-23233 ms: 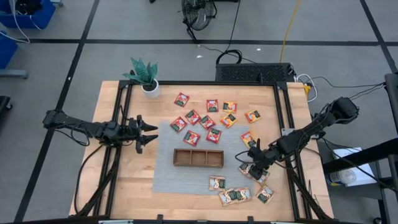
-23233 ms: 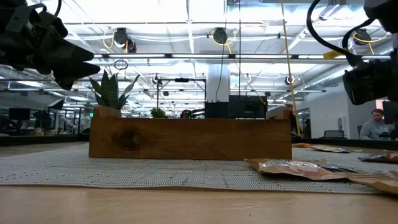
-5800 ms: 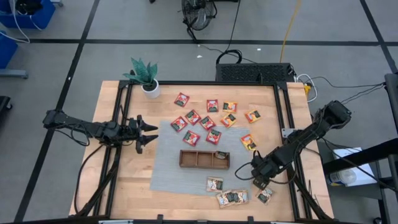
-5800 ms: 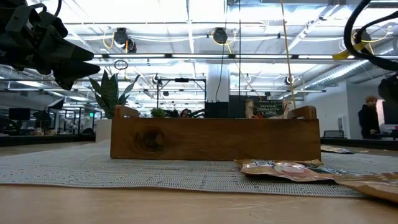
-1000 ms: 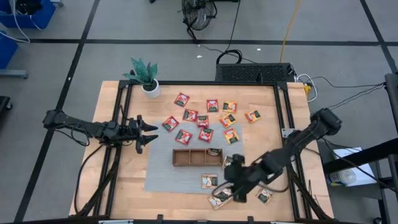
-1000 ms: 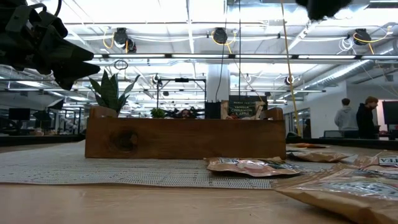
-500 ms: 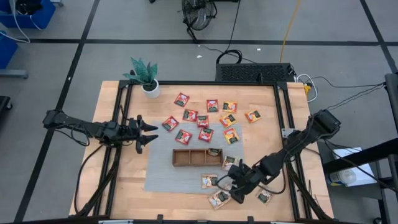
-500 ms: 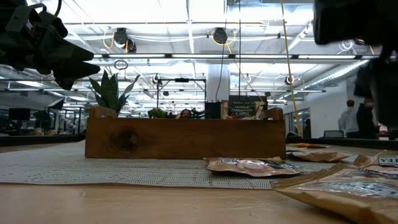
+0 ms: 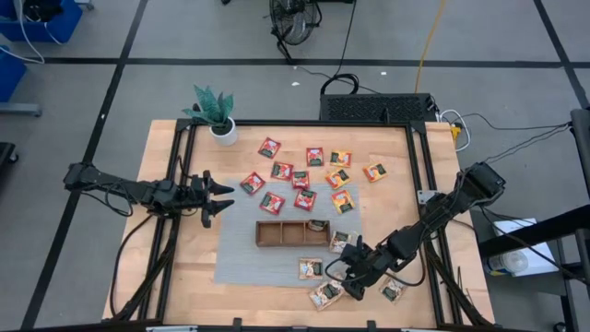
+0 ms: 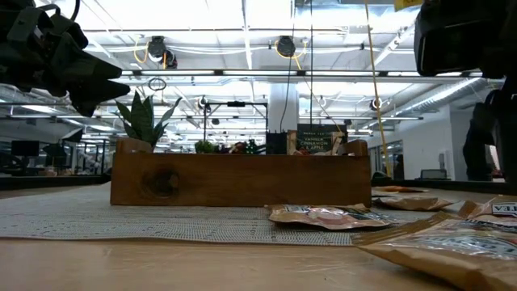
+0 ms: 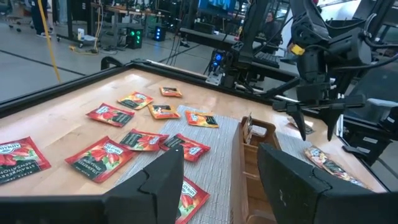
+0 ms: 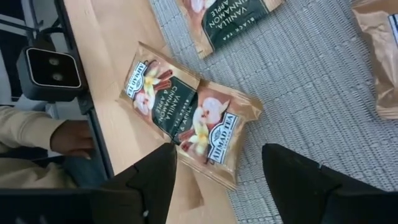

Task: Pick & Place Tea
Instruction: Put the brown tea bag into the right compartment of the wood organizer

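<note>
Red and orange-yellow tea sachets (image 9: 286, 184) lie flat on the far half of the table. Green-and-white sachets lie near the front. One of them (image 12: 193, 115) lies across the grey mat's near edge (image 9: 324, 295). My right gripper (image 12: 217, 152) is open above it, one finger on either side, touching nothing; it also shows in the high view (image 9: 336, 279). One sachet (image 10: 317, 141) stands upright in the right compartment of the wooden tray (image 9: 293, 233). My left gripper (image 9: 217, 198) is open and empty, waiting left of the mat.
A potted plant (image 9: 214, 112) stands at the far left corner. More green-and-white sachets (image 9: 311, 268) (image 9: 392, 290) lie beside my right gripper. A small camera (image 12: 53, 68) and a person's hand (image 12: 68, 138) are at the table's near edge.
My right gripper has moved over the green-and-white sachets at the mat's near edge and now hangs still above one of them. Its fingers stay open. Some sachets have moved, one of them into the tray.
</note>
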